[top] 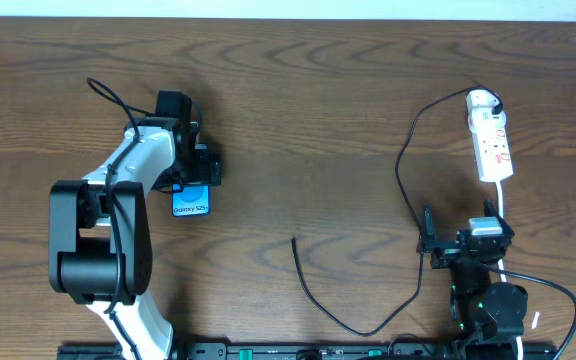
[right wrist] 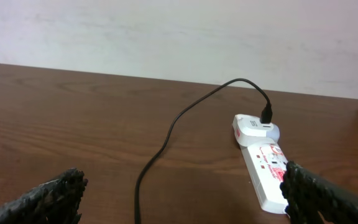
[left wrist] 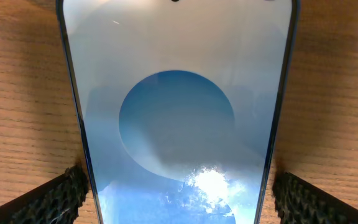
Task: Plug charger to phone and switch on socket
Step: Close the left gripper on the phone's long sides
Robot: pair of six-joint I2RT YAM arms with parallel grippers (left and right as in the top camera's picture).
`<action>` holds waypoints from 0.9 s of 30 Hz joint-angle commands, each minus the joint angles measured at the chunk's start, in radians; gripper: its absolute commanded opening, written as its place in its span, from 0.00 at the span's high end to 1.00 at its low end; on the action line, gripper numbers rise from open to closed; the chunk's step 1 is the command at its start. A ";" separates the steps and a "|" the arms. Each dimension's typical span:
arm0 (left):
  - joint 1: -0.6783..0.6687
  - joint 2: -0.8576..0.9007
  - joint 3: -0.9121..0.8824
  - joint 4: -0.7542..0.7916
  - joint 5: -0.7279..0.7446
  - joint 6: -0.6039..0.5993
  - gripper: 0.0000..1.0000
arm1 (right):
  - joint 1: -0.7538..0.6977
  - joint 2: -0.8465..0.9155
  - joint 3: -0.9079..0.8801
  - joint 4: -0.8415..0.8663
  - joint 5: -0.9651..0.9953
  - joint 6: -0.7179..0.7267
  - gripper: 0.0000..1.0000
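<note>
**Obs 1:** Where the left arm reaches out over the wooden table (top: 298, 120), what sits under it?

**Obs 2:** Smartphone (top: 192, 203), face up, blue screen with a darker circle, "Galaxy" lettering. Left gripper (top: 192, 180) hangs right over its far end.

**Obs 1:** Jaws?

**Obs 2:** Spread wide. Wrist view: one black ribbed pad (left wrist: 51, 199) on each side of the phone, just beside its dark edges. Contact: cannot tell.

**Obs 1:** Right side?

**Obs 2:** Right gripper (top: 465, 240) near the table's front edge, jaws wide, nothing between them. White power strip (top: 490, 135) lies beyond it, red markings up, white cord (top: 502, 198) trailing back toward the arm.

**Obs 1:** Charger?

**Obs 2:** Black charger cable (top: 399, 170) starts at a white adapter (right wrist: 253, 127) plugged into the strip's far end, curves down past the right gripper's left side, loops along the front edge, then rises to a free tip mid-table. Tip lies well apart from the phone, between the two arms.
</note>
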 commanded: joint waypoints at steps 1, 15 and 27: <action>0.002 0.049 -0.005 -0.002 -0.011 -0.005 0.02 | 0.008 -0.006 -0.002 -0.005 -0.002 -0.013 0.01; 0.002 0.049 -0.005 -0.002 -0.011 -0.005 0.02 | 0.008 -0.006 -0.002 -0.005 -0.002 -0.013 0.01; 0.002 0.049 -0.005 0.001 -0.011 -0.005 0.07 | 0.008 -0.006 -0.002 -0.005 -0.002 -0.013 0.01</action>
